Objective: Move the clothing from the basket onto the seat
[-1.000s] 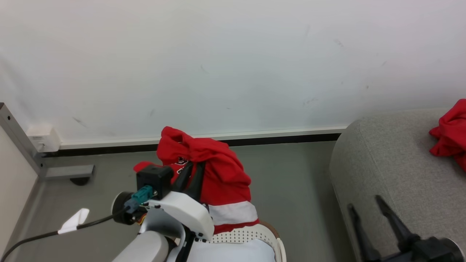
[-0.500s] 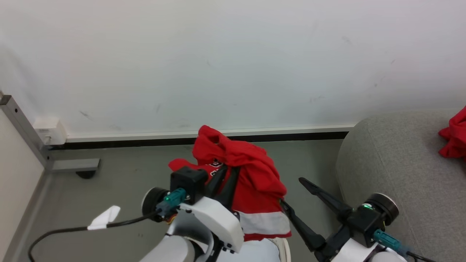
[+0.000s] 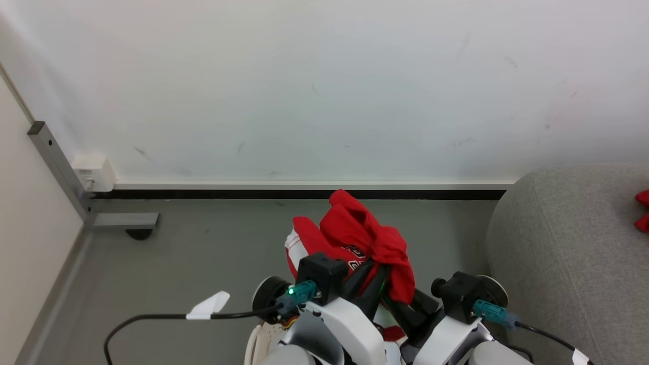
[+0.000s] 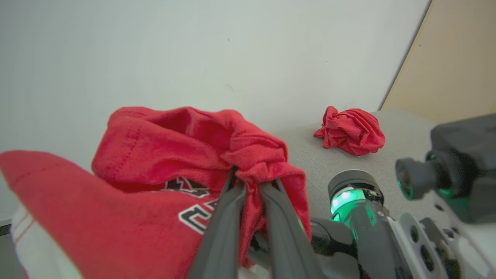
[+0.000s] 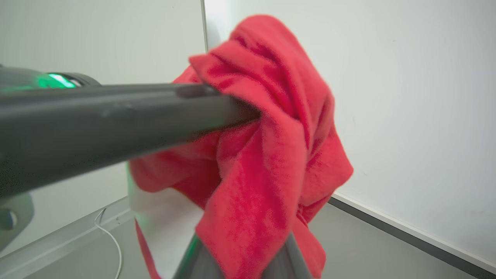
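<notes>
Far left of the seat [image 3: 568, 243], a grey post [image 3: 53, 162] slants up the wall [image 3: 324, 76] with a socket box [image 3: 93, 172] beside it. A black cable [image 3: 152, 318] with a white tag hangs from the left arm. Closer to the seat, a sliver of the basket [image 3: 257, 340] peeks out under the left arm [image 3: 350, 329]. The left gripper [image 3: 372, 276] is above it, fingers clenched on a bunched fold of the red jersey [image 3: 365, 238]. The jersey hangs in the air to the left of the seat and does not touch it. Black and white lettering shows below the pinch, and the lower end is hidden behind the arms. Between the jersey and the seat, the right gripper [image 3: 403, 310] points in under the cloth. The cloth drapes over its fingers and hides their tips as they close on it. On the seat itself, towards its far right, a second red garment [image 4: 350, 130] lies crumpled into a ball.
</notes>
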